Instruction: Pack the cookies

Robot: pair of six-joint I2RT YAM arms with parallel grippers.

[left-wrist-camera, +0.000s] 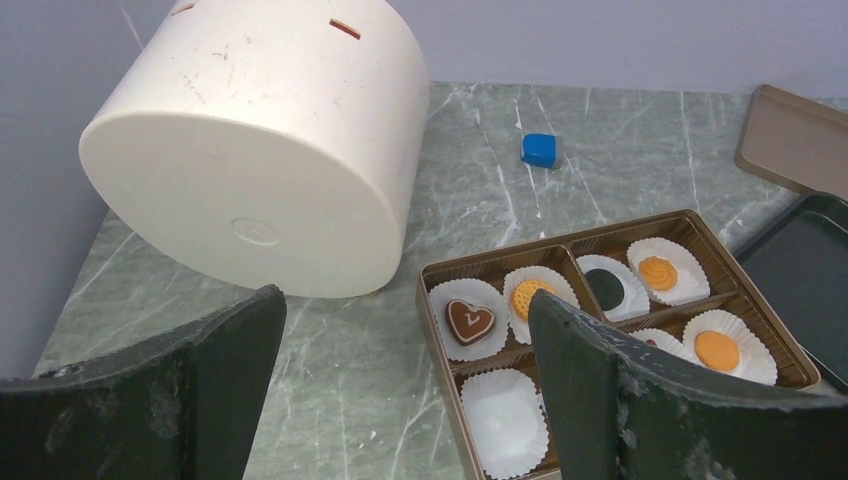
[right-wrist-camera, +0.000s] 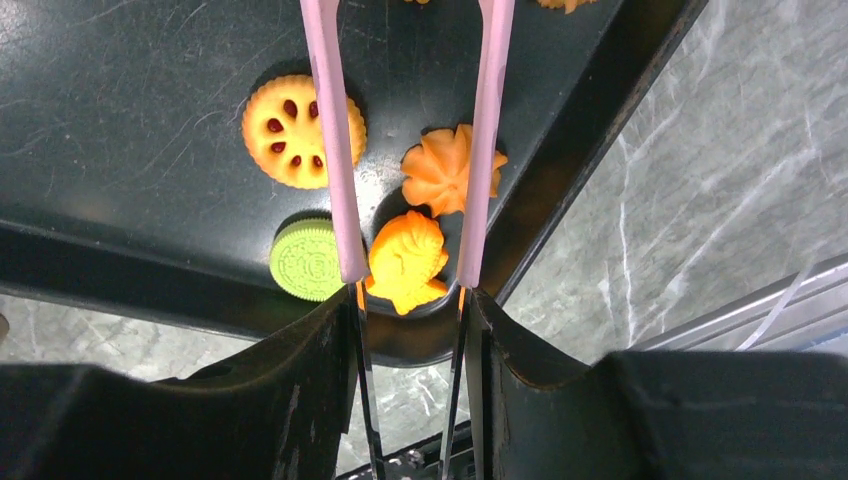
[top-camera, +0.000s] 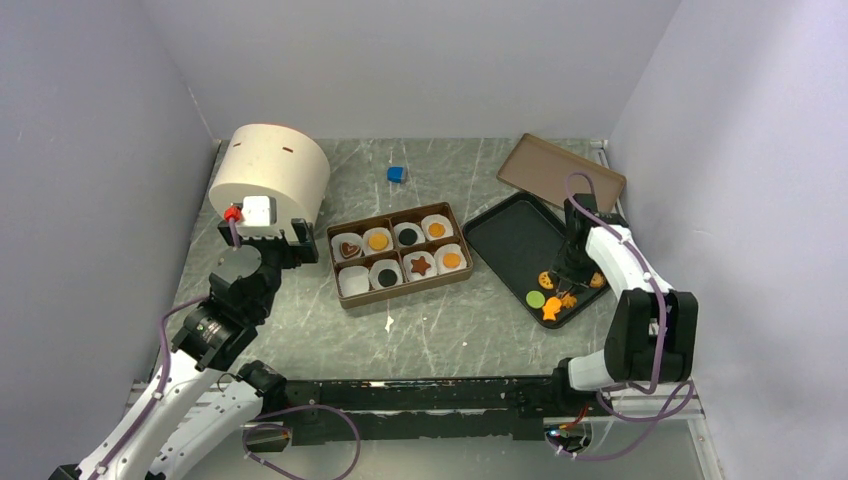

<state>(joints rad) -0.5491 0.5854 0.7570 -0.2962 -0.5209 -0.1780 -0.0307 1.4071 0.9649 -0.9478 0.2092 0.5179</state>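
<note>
A brown divided box (top-camera: 410,287) holds white paper cups with cookies: a heart (top-camera: 349,249), a star (top-camera: 421,265), orange and black rounds. Its near-left cup (left-wrist-camera: 505,420) is empty. On the black tray (top-camera: 510,235) lie a green round (right-wrist-camera: 305,262), an orange fish (right-wrist-camera: 408,262), an orange swirl (right-wrist-camera: 445,170) and a dotted orange round (right-wrist-camera: 295,130). My right gripper (right-wrist-camera: 410,300) is shut on pink-sleeved tongs (right-wrist-camera: 335,150). The tong arms stand apart over the tray's near corner, straddling the fish and swirl; their tips are out of view. My left gripper (left-wrist-camera: 405,310) is open and empty, left of the box.
A big white cylinder (top-camera: 270,165) lies on its side at the back left, just behind my left gripper. A small blue cube (top-camera: 397,174) sits behind the box. A brown lid (top-camera: 560,170) lies at the back right, beside the tray. Walls close in on three sides.
</note>
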